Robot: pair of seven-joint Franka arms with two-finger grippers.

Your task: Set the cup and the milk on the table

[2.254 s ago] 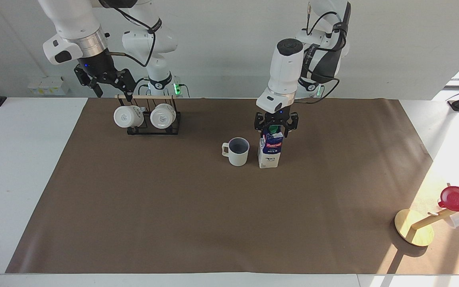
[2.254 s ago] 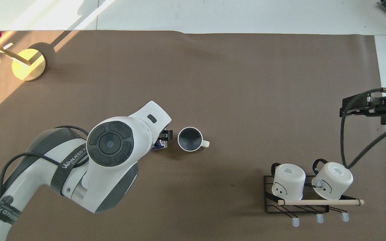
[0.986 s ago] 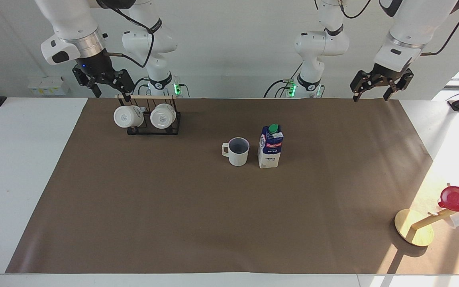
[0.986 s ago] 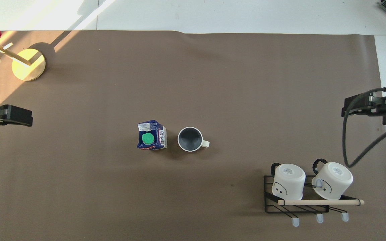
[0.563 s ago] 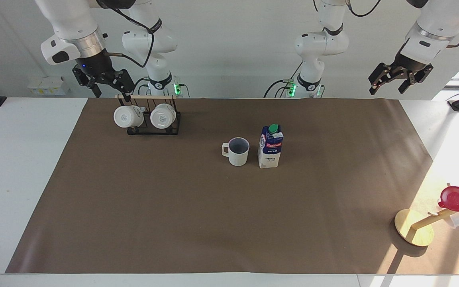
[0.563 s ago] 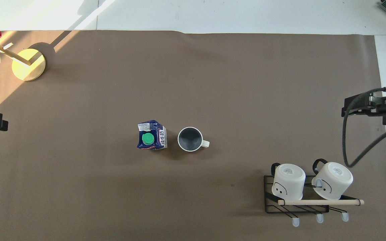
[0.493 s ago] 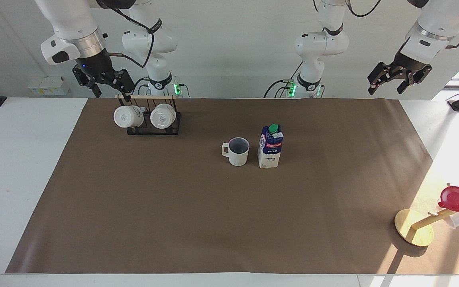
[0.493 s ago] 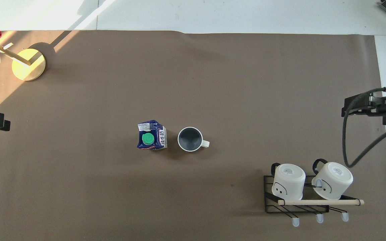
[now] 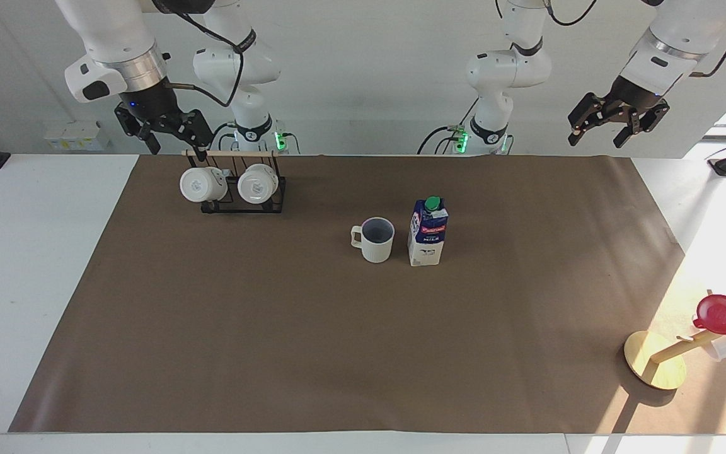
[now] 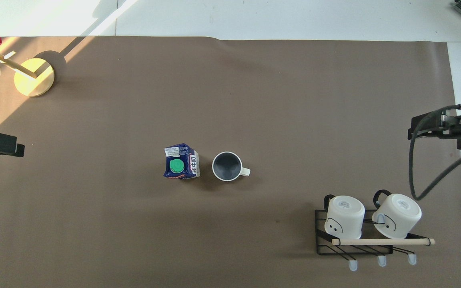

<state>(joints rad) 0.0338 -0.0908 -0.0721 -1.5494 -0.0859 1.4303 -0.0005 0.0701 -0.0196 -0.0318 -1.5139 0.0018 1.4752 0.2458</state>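
Observation:
The off-white cup (image 9: 375,241) stands upright on the brown mat of the table (image 9: 338,347), near its middle, handle toward the right arm's end. The blue-and-white milk carton (image 9: 427,233) with a green cap stands upright right beside it, toward the left arm's end. Both also show in the overhead view, the cup (image 10: 227,166) and the milk (image 10: 180,162). My left gripper (image 9: 595,140) is open and empty, raised high over the mat at the left arm's end. My right gripper (image 9: 175,146) is open and empty, up over the mat, farther from the robots than the mug rack.
A black rack with a wooden bar (image 9: 237,186) holds two glossy white mugs near the right arm's base. A round wooden stand (image 9: 653,366) with a red cup (image 9: 725,314) on its peg sits at the left arm's end, far from the robots.
My left gripper has let go of the milk carton's top, lifted and swung away to the left arm's end of the table. The carton, the cup and the right arm have not moved.

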